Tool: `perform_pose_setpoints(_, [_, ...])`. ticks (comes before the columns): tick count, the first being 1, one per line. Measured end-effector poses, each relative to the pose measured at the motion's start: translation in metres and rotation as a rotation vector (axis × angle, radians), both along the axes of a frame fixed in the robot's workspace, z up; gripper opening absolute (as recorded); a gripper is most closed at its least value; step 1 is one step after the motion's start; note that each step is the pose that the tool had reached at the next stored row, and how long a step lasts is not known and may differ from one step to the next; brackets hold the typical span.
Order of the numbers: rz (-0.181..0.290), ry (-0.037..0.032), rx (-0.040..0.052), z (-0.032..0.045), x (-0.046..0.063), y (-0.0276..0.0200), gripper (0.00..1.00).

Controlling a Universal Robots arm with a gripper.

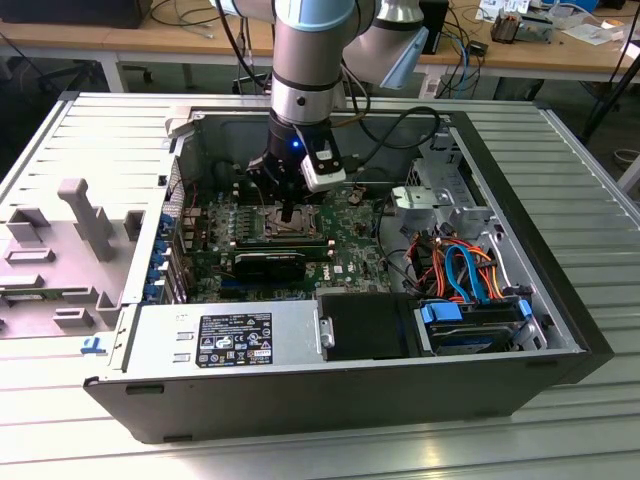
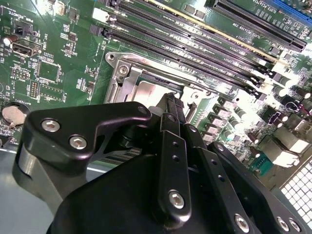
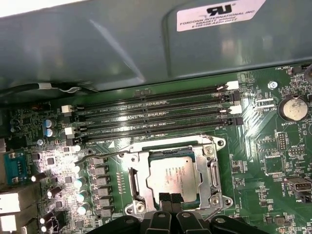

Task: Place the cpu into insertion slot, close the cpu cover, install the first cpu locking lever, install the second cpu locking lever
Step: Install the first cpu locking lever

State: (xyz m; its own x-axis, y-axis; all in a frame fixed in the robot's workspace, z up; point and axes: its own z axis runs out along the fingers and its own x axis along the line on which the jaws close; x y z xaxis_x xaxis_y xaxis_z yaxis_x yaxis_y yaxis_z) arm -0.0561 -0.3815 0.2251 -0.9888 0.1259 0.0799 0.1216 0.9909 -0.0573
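An open computer case [image 1: 560,290] lies on its side, and the arm [image 1: 310,70] reaches into it. Over the green circuit board [image 3: 263,161] the gripper [image 3: 170,198] hangs with its fingers pressed together at the edge of the cover [image 3: 134,181]. The cover lies flat around the chip [image 3: 178,173], which sits in the socket [image 3: 171,154].

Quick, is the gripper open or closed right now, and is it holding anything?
Gripper: closed, nothing seen in it, fingertips together at the edge of the cpu cover.
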Motion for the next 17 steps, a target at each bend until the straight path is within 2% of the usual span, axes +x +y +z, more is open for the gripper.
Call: perform_pose_setpoints(17, [0.036, 0.0, 0.0, 0.0, 0.0, 0.0, 0.11])
